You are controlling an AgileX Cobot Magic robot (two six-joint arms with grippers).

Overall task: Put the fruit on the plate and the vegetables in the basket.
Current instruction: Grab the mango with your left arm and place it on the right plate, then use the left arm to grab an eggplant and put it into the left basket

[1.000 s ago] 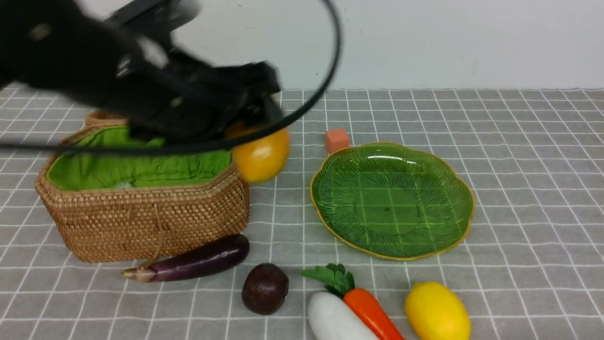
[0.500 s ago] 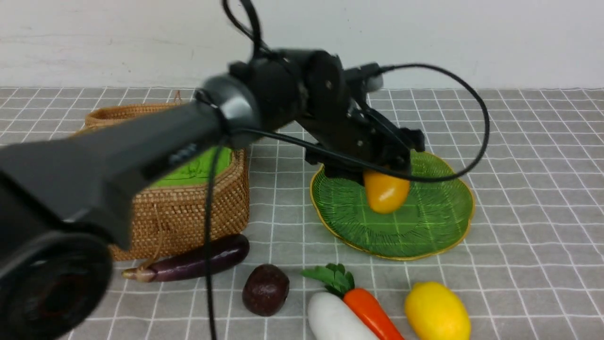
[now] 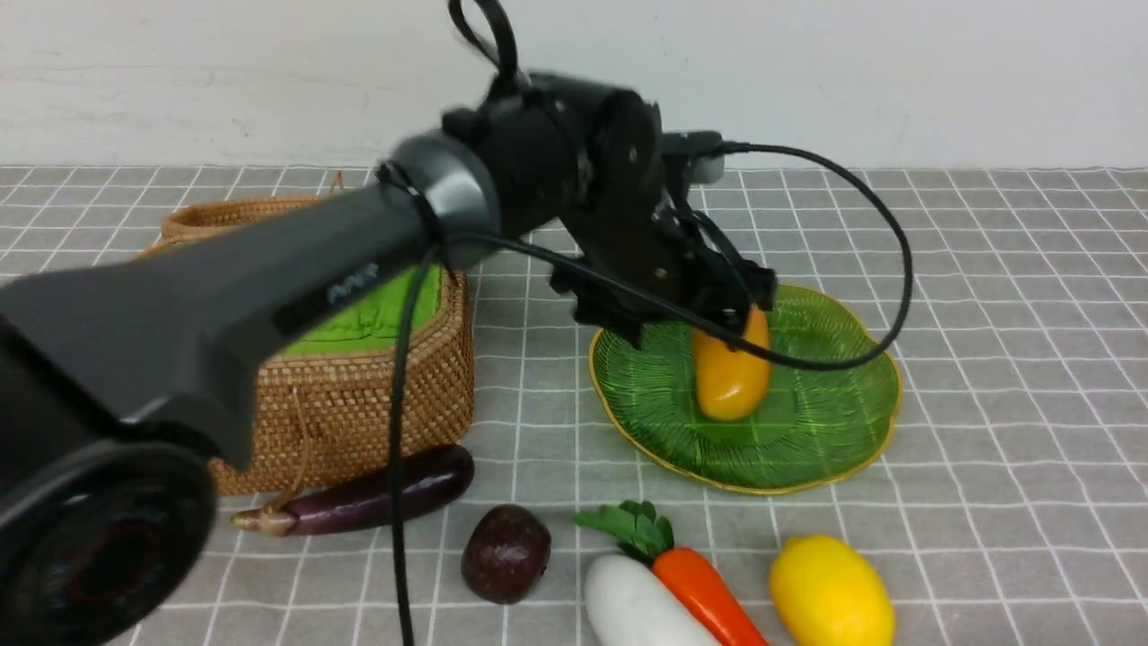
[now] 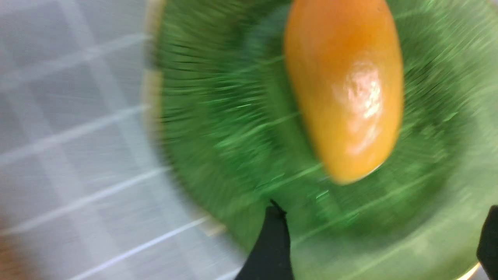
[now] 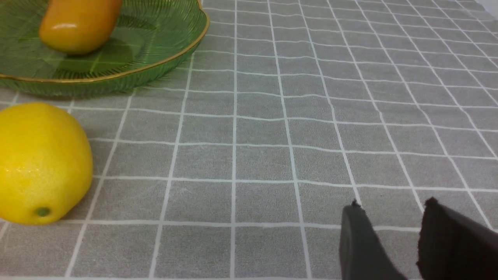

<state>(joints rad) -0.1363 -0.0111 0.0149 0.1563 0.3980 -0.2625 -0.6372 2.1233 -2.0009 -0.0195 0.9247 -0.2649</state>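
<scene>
My front camera looks forward from the robot's side, across the worktop (image 3: 987,359) to the wall (image 3: 897,72). The left wrist camera hangs close over the plate (image 4: 218,128) and mango (image 4: 346,89), seemingly facing steeply down; the picture is smeared. The right wrist camera rides low beside the lemon (image 5: 39,163), looking along the worktop. All three views share plate and mango.

Mango (image 3: 731,381): smooth, glossy skin with bright highlights.
Lemon (image 3: 830,592): finely pebbled, soft sheen.
Eggplant (image 3: 377,498): smooth, glossy.
Plate (image 3: 825,422): translucent ribbed glass, shiny gold-coloured rim.
Basket (image 3: 359,413): rough woven wicker; cloth lining (image 3: 377,314) matt, creased.
Table cover (image 3: 987,359): matt grey cloth.
</scene>
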